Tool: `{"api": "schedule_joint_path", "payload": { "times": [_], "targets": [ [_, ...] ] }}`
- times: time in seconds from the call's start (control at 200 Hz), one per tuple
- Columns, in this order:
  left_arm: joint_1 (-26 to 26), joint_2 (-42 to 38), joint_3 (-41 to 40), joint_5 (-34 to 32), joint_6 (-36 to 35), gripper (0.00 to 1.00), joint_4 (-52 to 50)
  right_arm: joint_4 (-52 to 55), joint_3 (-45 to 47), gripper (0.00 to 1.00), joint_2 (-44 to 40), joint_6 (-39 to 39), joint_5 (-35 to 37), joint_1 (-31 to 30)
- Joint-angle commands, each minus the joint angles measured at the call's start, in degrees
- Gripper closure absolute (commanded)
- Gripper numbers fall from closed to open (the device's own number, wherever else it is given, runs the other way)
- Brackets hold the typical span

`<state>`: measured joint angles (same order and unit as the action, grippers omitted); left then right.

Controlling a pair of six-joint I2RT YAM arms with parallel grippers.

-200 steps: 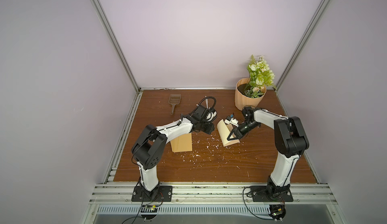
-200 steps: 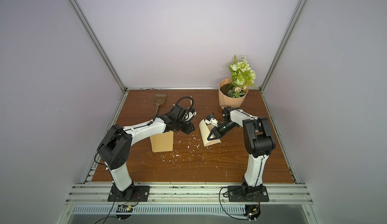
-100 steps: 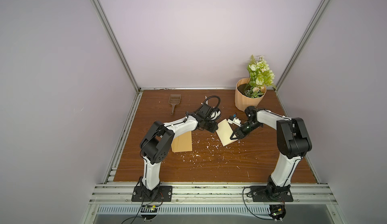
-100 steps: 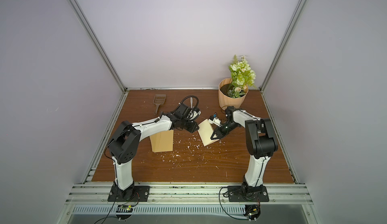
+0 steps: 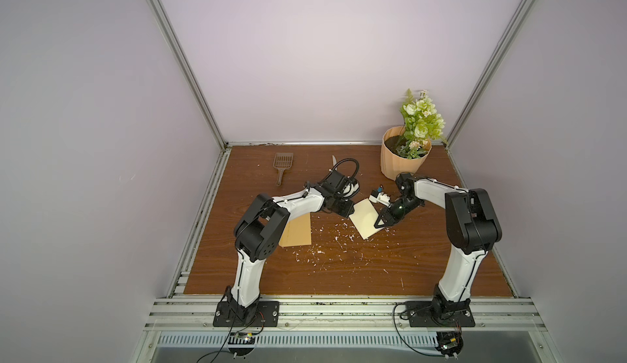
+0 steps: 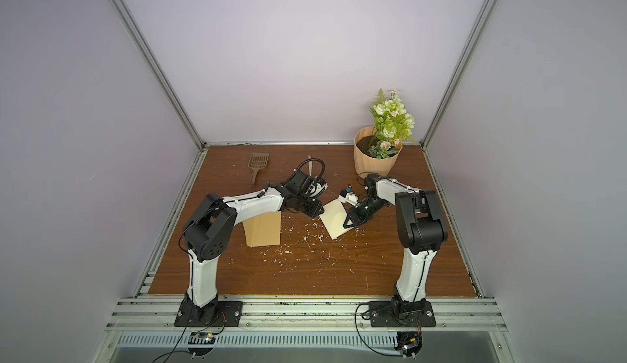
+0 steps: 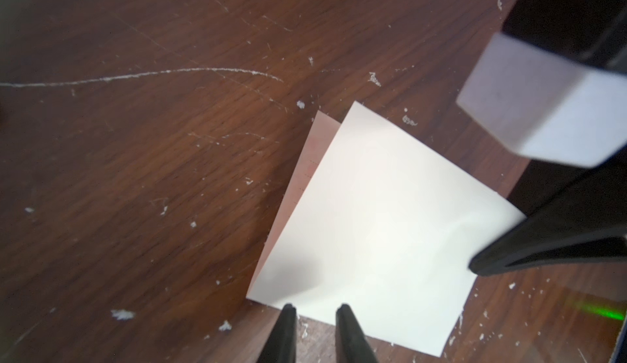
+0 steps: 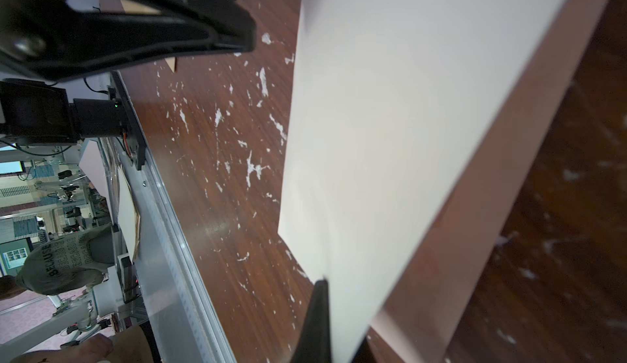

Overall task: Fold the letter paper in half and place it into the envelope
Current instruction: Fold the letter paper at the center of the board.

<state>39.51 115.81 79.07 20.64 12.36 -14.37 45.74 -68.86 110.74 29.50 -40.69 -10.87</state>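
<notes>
We see the right gripper (image 5: pixel 379 224) pinching one edge of the folded letter paper (image 5: pixel 363 221) in the middle of the table (image 5: pixel 339 276), its layers slightly offset; the left gripper (image 7: pixel 315 310) sits at the opposite edge, fingers narrowly apart; the envelope (image 5: pixel 299 234) lies flat beneath the left arm (image 5: pixel 298 205), apart from the paper

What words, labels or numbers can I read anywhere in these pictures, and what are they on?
"BECAUSE": printed several times over on the grey shirt of a person standing beyond the table's edge, seen in the right wrist view.
Too small to read: the screens in the room behind that person.
No writing shows on the paper or the envelope.
</notes>
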Motion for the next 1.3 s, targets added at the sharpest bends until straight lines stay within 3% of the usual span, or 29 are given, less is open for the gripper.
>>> {"api": "schedule_joint_path", "payload": {
  "times": [0.0,0.055,0.15,1.296],
  "targets": [
    [0.7,1.3,1.9,0.8,-1.0,0.78,-0.4,0.9,-1.5,1.0,0.6,-0.8,0.3,-0.5],
    [0.8,1.7,2.1,0.8,-1.0,0.82,-0.5,0.9,-1.5,1.0,0.9,-0.8,0.3,-0.6],
    [0.8,2.4,2.9,1.2,-1.3,1.0,-1.1,0.8,-1.3,1.0,1.1,-0.8,0.6,-0.8],
    [-1.3,5.2,3.6,-0.1,-9.3,1.0,-9.6,2.1,-2.8,1.0,4.2,-0.5,4.3,-1.6]
  ]
}}
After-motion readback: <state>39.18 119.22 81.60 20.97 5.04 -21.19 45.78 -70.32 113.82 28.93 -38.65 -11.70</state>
